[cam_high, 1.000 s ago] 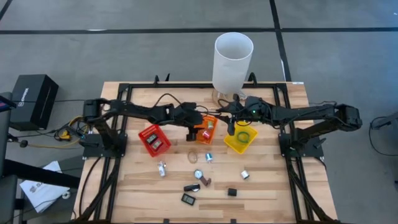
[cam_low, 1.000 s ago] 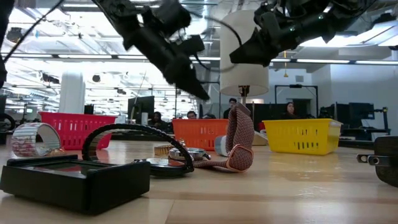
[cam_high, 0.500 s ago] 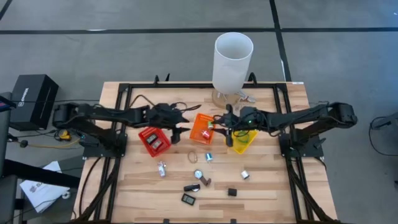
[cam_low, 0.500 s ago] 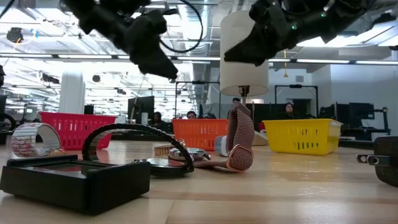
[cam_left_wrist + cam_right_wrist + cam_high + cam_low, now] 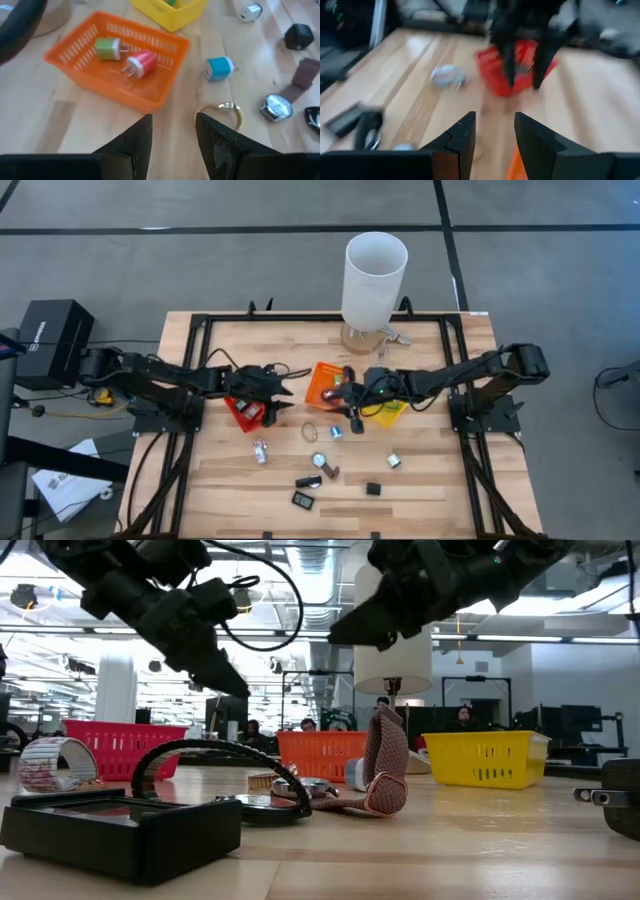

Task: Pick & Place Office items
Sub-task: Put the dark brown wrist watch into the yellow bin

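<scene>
Office items (image 5: pixel 318 462) scattered on slatted wood table (image 5: pixel 430 490); left tool (image 5: pixel 172 131) and right tool (image 5: pixel 493 131) both spread, empty.

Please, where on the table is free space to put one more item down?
Bare wood lies along the table's front-left corner, and at the front-right beyond the small black cube. The middle is crowded: three bins and small items between both arms.

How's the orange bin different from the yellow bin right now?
The orange bin holds a green plug and a red plug; the yellow bin shows only something green at its edge. Seen from above, the orange bin sits between the two arms, while the yellow bin lies largely under the right arm. Both are small slotted plastic baskets on the wooden table.
</scene>
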Tool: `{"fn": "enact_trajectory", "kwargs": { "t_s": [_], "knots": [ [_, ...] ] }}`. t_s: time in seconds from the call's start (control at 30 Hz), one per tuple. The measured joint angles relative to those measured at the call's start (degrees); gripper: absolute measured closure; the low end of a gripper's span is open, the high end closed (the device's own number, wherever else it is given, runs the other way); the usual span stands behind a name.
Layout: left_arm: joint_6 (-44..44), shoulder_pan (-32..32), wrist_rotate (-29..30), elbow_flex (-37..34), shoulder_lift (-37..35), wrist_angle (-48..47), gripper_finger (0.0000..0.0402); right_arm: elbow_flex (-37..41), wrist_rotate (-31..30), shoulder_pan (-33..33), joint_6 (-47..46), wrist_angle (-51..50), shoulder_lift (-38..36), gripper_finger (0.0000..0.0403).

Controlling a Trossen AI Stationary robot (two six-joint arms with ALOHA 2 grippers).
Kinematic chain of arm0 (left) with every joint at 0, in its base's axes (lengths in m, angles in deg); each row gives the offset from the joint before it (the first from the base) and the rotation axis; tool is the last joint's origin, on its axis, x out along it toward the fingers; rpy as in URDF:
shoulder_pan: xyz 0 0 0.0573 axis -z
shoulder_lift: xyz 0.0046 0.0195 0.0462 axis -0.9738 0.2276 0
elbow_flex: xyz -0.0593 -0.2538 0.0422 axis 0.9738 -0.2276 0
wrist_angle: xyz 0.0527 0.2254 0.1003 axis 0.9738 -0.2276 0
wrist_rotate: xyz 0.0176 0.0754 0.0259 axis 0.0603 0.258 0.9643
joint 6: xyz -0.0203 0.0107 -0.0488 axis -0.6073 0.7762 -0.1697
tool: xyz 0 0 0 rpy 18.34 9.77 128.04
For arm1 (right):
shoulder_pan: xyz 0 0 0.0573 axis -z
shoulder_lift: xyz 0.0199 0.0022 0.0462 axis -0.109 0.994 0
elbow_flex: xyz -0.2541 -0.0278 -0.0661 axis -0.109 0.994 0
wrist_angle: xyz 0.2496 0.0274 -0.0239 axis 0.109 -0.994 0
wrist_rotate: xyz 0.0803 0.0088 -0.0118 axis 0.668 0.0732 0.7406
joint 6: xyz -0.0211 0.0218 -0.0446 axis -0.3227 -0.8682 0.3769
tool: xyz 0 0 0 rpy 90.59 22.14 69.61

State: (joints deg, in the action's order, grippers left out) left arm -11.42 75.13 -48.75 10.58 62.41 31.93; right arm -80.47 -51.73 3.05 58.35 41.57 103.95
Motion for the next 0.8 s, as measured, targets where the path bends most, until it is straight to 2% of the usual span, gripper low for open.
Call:
{"fn": "enact_trajectory", "kwargs": {
  "t_s": [0.33,0.8],
  "knots": [
    [-0.5,4.8,0.0,-0.4,0.3,3.5,0.0261,-5.4,2.4,-8.6,-3.7,-1.8,8.9,0.0275],
    [-0.5,12.2,0.0,-0.4,0.3,5.5,0.0262,-11.9,2.3,-15.6,-6.8,-4.8,14.1,0.0275]
  ]
}}
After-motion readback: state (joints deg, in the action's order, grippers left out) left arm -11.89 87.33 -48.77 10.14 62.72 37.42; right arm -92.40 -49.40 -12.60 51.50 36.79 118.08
